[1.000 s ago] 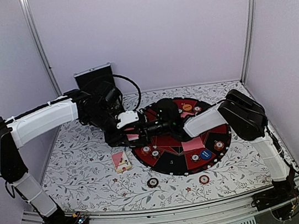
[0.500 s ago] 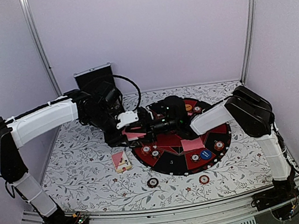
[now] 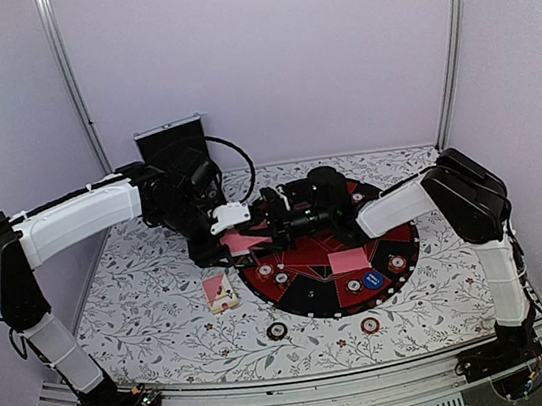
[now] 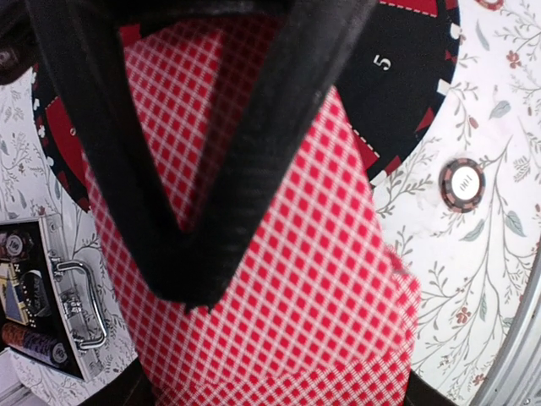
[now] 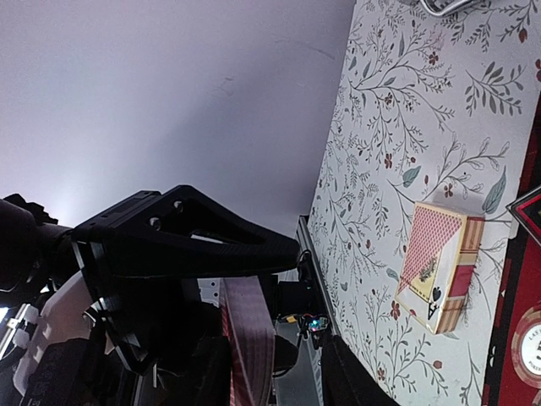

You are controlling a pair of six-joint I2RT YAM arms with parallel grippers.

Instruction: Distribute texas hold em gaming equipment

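Note:
My left gripper (image 3: 230,234) is shut on a stack of pink-backed playing cards (image 3: 246,239) above the left edge of the round mat (image 3: 398,246). In the left wrist view those cards (image 4: 321,279) fill the frame under one black finger (image 4: 194,254). My right gripper (image 3: 271,231) reaches in from the right. Its jaws stand open, one on each side of the stack's edge (image 5: 249,338), with a gap still showing. The small pink card box (image 3: 220,292) lies on the cloth left of the mat and also shows in the right wrist view (image 5: 439,266). One pink card (image 3: 348,260) lies on the mat.
Several chips, a blue button (image 3: 373,279) and an orange button (image 3: 338,193) sit on the mat. Two chips (image 3: 277,330) (image 3: 370,325) lie on the floral cloth near the front. The black case (image 3: 172,141) stands at the back left.
My right gripper has moved slightly to the right beside the cards held by the left gripper, and its jaws have narrowed. The left arm has stayed still.

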